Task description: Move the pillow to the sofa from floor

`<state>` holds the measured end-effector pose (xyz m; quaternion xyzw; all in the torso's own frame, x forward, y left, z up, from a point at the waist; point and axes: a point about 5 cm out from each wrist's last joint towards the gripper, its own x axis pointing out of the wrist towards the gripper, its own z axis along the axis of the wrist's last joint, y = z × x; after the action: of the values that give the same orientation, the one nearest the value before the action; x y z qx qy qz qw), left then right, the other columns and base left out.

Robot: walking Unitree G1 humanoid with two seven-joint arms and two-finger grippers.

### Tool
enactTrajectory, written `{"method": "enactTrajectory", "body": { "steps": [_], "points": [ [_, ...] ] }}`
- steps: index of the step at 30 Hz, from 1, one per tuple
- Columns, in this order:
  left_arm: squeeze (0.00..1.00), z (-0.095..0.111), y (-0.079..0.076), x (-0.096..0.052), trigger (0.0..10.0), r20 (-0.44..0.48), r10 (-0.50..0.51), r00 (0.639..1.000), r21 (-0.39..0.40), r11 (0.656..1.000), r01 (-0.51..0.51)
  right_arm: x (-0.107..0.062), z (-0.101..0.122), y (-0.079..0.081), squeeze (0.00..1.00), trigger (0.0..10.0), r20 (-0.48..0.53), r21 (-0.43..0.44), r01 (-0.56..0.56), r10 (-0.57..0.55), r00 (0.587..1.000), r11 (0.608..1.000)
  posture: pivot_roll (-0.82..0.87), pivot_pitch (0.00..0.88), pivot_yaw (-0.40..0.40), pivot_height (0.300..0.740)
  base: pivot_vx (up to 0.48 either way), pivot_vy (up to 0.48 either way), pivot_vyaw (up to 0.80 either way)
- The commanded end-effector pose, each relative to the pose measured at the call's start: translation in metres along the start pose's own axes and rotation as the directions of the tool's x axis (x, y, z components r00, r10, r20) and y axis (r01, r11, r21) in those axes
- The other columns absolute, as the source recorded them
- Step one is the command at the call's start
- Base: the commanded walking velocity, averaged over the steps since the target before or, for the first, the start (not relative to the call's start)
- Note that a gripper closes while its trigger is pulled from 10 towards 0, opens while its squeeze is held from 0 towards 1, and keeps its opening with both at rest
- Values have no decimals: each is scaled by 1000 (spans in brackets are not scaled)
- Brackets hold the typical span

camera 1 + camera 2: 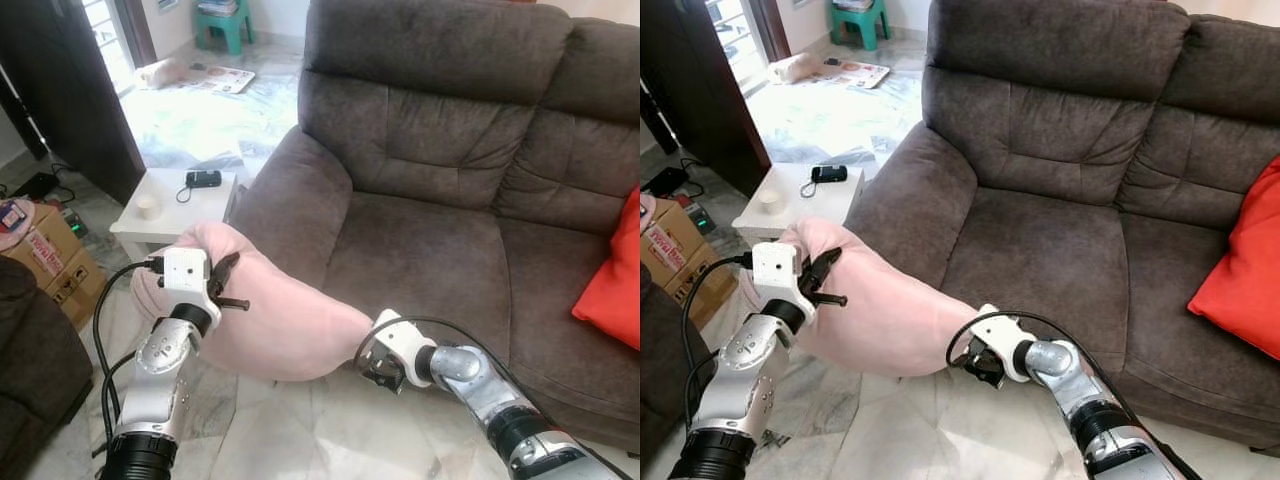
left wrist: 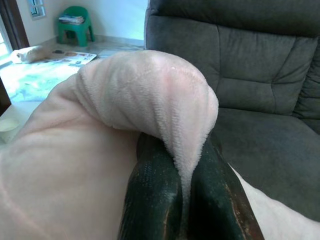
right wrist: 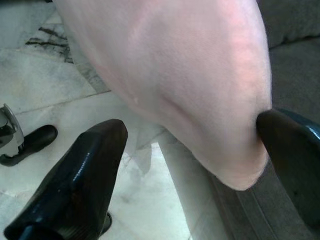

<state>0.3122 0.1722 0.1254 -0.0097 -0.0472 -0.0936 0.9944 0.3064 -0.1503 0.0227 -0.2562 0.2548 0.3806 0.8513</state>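
Left gripper (image 2: pixel 182 200) is pinched tight on a fold of the pink pillow (image 1: pixel 270 320), holding its upper end above the floor (image 1: pixel 300 440). Beyond it, at the pillow's lower end, the right gripper (image 1: pixel 372 368) has its fingers (image 3: pixel 75 185) spread wide around the corner, one of them touching the fabric. Past both grippers stands the grey sofa (image 1: pixel 440 200); the pillow hangs just before its seat front. A red cushion (image 1: pixel 615 275) lies far to the right gripper's side.

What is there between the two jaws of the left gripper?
A fold of the pink pillow is pinched between the jaws of the left gripper, as the left wrist view shows.
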Motion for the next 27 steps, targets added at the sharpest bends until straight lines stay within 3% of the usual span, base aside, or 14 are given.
{"method": "enactTrajectory", "body": {
  "steps": [1, 6, 19, 27],
  "points": [
    [0, 30, -3, 8, 10000, 121, -31, 992, 13, 999, 29, 0, 0, -3, 0, 10000, -23, -37, 29, -29, 999, 999, 33, 25, -24, 740, 0, 0, 0],
    [0, 31, -6, 8, 10000, 116, -47, 992, 0, 999, 47, 3, 4, -7, 0, 10000, -16, -30, 120, -121, 993, 992, 39, 31, -26, 740, 0, 0, 0],
    [0, 39, -14, 11, 10000, 133, -75, 988, -31, 996, 80, 9, -10, 14, 0, 10000, -84, -38, 16, -19, 996, 999, 48, 42, -28, 740, 0, 0, 0],
    [0, 39, -16, 11, 10000, 126, -91, 988, -43, 994, 97, 11, -13, 18, 0, 10000, -96, -31, 27, -29, 995, 999, 47, 41, -26, 740, 0, 0, 0]
  ]
}}
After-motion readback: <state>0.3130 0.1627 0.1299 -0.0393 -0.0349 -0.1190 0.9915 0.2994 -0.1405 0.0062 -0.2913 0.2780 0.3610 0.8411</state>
